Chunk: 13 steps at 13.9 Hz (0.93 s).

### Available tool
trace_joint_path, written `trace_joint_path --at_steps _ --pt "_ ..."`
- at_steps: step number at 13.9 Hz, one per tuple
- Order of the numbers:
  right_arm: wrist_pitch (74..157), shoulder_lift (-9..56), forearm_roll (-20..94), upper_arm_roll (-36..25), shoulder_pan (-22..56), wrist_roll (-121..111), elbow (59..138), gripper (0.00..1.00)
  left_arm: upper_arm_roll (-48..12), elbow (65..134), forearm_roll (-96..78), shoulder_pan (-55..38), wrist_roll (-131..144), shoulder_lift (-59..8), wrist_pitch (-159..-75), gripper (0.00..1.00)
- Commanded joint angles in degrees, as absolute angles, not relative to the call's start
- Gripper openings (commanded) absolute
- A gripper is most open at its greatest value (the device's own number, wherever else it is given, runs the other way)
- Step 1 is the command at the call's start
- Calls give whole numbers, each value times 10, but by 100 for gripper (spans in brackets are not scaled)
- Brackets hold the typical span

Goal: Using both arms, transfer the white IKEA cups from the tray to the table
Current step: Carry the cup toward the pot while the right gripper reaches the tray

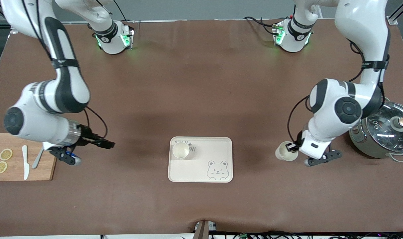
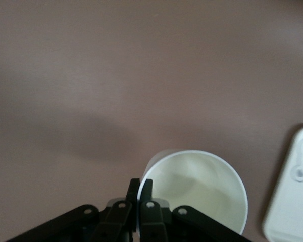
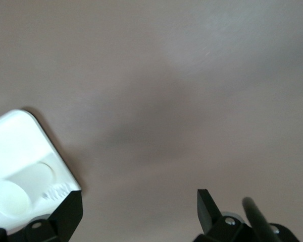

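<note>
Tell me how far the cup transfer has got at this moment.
Nothing is released yet. In hand: the left end effector is shut on one cup's rim, off the tray, over the table; I can't tell if the cup touches it. Left: the second cup stands on the tray; the right end effector is open above the table.

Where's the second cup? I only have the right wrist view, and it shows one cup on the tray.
Observer: The left claw is shut on the other cup's rim, off the tray, toward the left arm's end of the table.
Operator: Is it set down?
Observer: I can't tell if it touches. It is between the tray and a lidded pot.
Operator: What's near my own arm?
Observer: Your right claw hovers open over the table, beside a wooden board with a knife and lemon slices.
</note>
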State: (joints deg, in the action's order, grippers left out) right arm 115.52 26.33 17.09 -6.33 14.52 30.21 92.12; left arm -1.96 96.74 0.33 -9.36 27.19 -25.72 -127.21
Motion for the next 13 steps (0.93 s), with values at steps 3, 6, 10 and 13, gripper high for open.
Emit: trace_joint_path --at_steps 3,6,10,13 --pt "1219 327 184 -69 216 452 896 100 -23 1020 1 -43 250 -244 -1287 0" --pt "1246 393 182 -69 273 559 830 100 -24 1035 0 -35 251 -252 -1309 0" --pt "1249 412 186 -54 285 607 792 100 -23 1068 0 -28 253 -268 -1388 0" --pt "1262 427 186 -54 301 614 789 100 -24 1070 0 -25 254 -294 -1439 0"
